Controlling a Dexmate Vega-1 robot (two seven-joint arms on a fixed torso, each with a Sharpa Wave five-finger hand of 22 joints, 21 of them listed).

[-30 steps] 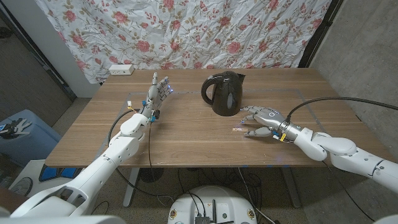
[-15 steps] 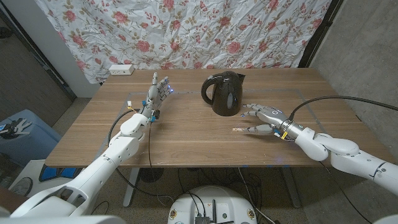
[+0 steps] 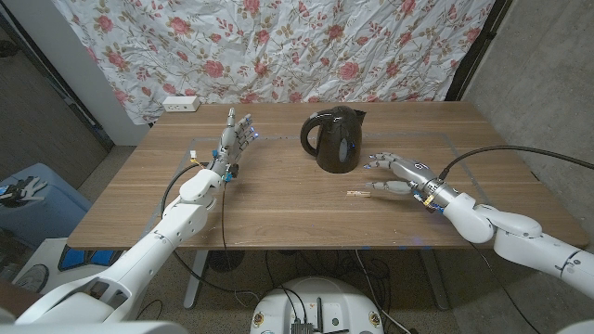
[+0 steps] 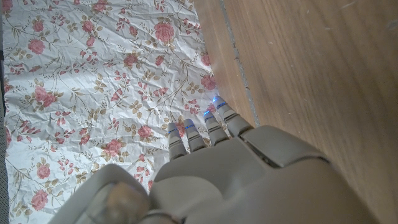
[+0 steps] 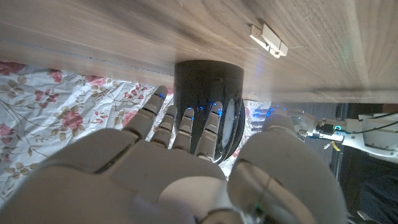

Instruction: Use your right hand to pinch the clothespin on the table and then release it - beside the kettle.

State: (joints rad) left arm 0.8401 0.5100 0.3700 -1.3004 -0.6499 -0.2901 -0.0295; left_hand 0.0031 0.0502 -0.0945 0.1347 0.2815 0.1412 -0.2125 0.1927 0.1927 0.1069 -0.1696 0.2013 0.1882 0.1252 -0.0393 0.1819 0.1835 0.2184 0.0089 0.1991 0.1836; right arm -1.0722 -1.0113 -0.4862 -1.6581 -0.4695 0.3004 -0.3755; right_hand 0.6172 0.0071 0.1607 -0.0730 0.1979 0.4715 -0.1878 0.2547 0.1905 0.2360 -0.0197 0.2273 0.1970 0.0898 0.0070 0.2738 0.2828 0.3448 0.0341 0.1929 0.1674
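Right hand (image 3: 401, 175) at centre right of the head view, fingers spread, holding nothing, fingertips just short of the clothespin (image 3: 356, 193). Clothespin lies flat on the tabletop (image 3: 278, 209), just below and right of the kettle (image 3: 334, 138), apart from it. Small, pale wood with a metal spring, seen more clearly in the right wrist view (image 5: 268, 39). Likely light, stiff, prone to skidding on the smooth wood; best pinched at the handle end, across both legs. Farther back, upper left, left hand (image 3: 234, 139) open, fingers level toward the curtain, idle.
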